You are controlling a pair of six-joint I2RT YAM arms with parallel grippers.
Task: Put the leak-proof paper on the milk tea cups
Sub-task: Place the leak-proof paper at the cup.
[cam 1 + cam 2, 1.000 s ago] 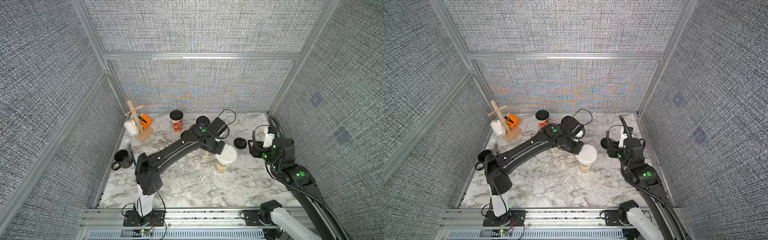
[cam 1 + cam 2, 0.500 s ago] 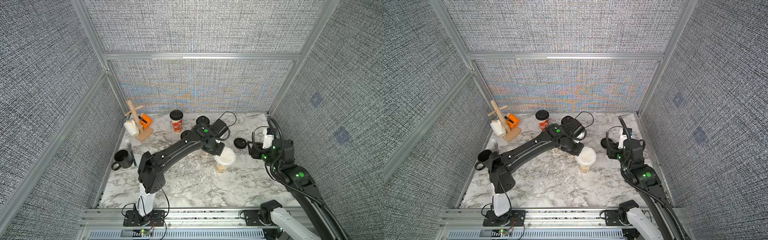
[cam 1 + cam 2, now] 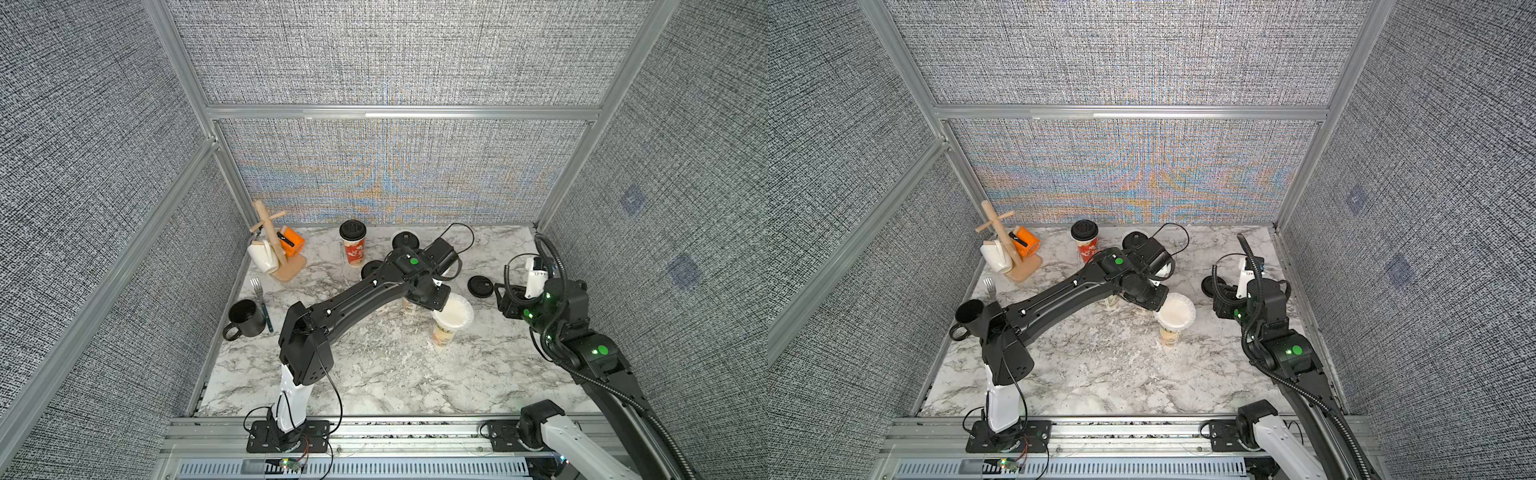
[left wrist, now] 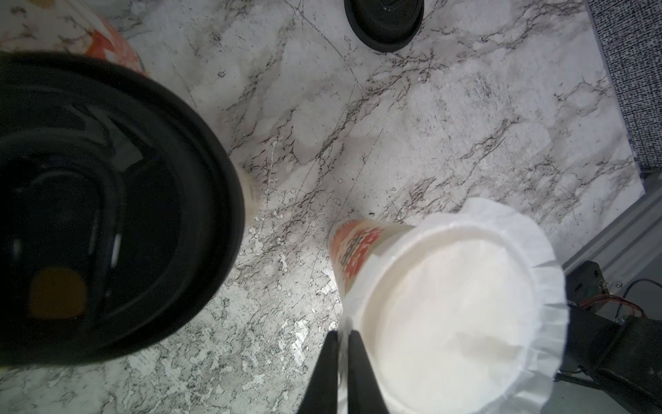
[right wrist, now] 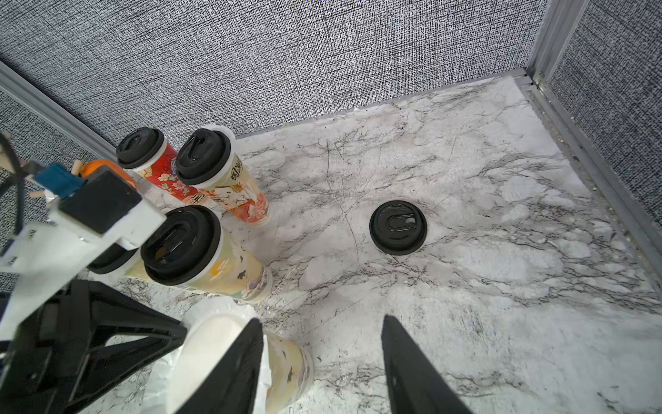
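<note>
**Paper disc on the open cup, left fingers at its edge**

The thin whitish round paper disc (image 4: 465,304) lies over the mouth of the tall beige-brown printed paper cup (image 4: 353,247). Its crimped edge hangs out over the rim, as far as the left wrist view shows. In both top views this cup stands upright on the white-grey marble-pattern table top (image 3: 374,374), approx. in the middle, w/ the disc on top.

The left gripper (image 4: 342,335) is at the disc's edge, on the side towards the other cups. Its two black fingers are almost together, w/ only a thin slit btw. them, & the edge of the paper goes into this slit.

The right gripper (image 5: 321,319) hangs just beside the same cup, above the table. Its jaws stand wide apart & hold nothing. One of its fingers hides part of the disc in the right wrist view.

Behind the open cup stand lidded cups, each w/ a black plastic lid: a red one (image 5: 161,179) & two beige ones (image 5: 229,186) (image 5: 215,272). A 4th lid is mostly hidden behind the left arm's camera.

One loose black round lid (image 5: 398,227) lies flat on the table, apart from all cups.
</note>
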